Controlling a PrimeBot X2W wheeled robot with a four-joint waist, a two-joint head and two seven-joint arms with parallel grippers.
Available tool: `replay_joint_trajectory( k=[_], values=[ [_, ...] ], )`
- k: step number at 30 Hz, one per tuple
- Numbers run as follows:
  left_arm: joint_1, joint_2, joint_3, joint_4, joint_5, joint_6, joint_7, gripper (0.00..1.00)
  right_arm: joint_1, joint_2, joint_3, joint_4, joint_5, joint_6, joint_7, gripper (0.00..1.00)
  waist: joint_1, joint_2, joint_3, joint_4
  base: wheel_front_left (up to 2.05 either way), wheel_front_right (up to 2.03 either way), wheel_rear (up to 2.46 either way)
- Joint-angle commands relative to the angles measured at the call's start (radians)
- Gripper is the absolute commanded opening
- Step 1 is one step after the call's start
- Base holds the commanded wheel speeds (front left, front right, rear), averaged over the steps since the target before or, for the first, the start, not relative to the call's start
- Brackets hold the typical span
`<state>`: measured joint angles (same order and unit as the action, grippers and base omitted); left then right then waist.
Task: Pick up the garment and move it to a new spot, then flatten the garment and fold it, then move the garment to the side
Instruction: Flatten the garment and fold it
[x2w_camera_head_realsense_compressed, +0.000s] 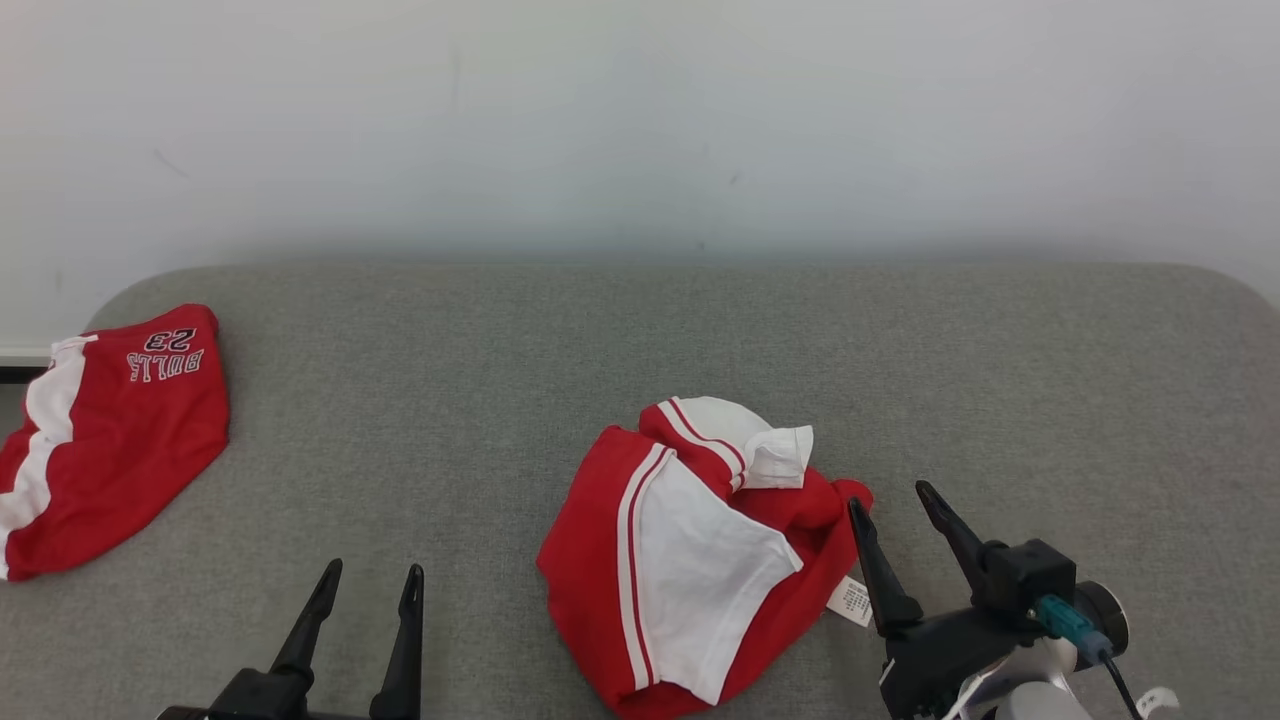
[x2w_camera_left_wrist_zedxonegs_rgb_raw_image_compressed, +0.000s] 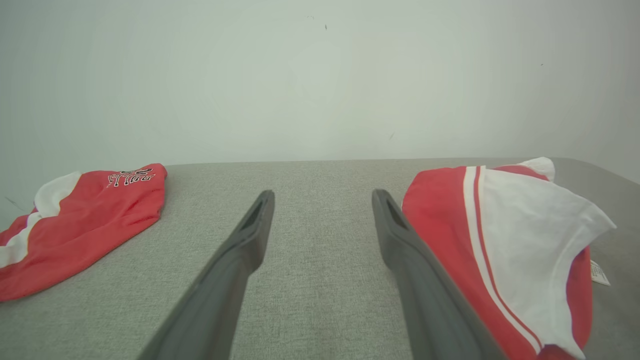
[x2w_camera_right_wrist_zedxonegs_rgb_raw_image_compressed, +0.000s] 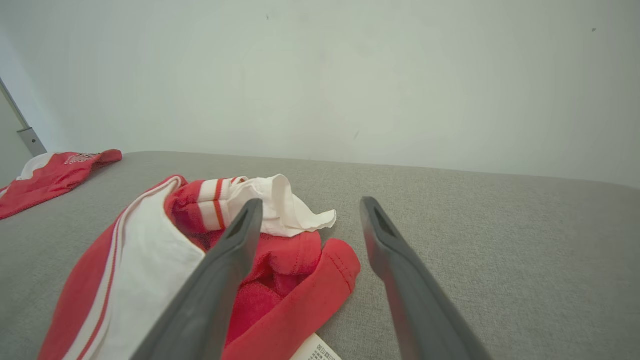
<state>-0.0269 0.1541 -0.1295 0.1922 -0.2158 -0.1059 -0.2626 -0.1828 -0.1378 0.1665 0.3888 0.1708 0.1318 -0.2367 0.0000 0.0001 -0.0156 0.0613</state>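
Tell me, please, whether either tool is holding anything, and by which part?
Nothing is held. The left tool is open, apart from the garment; the right tool is open beside it, with no cloth between its fingers.

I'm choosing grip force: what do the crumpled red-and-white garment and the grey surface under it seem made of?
The garment: thin, matte, knit-looking fabric, fibre unclear; it crumples into soft folds, with a stitched hem. The grey surface: matte woven cloth, possibly padded; fine weave grain and rounded corners show.
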Motion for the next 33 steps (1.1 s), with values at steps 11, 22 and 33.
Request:
replay_joint_trajectory(
  k=[11,22,33],
  values=[
    [-0.025,-0.007,0.001,-0.008,0.012,-0.004,-0.003,1.00,-0.166,0.000,-0.057,0.366,-0.027,-0.002,0.016,1.00,0.0000,-0.0001,0.050,0.087,0.00,0.00,0.00],
    [-0.030,-0.017,0.013,-0.008,0.017,-0.006,-0.003,1.00,-0.260,0.030,-0.020,0.583,0.024,-0.002,-0.006,0.00,0.0000,-0.0001,0.051,0.087,0.00,0.00,0.00],
    [0.007,-0.029,0.023,-0.009,0.010,-0.006,-0.003,1.00,-0.146,-0.036,-0.208,0.331,0.007,-0.002,-0.028,0.00,0.0000,-0.0001,0.034,0.037,0.00,0.00,0.00]
  ],
)
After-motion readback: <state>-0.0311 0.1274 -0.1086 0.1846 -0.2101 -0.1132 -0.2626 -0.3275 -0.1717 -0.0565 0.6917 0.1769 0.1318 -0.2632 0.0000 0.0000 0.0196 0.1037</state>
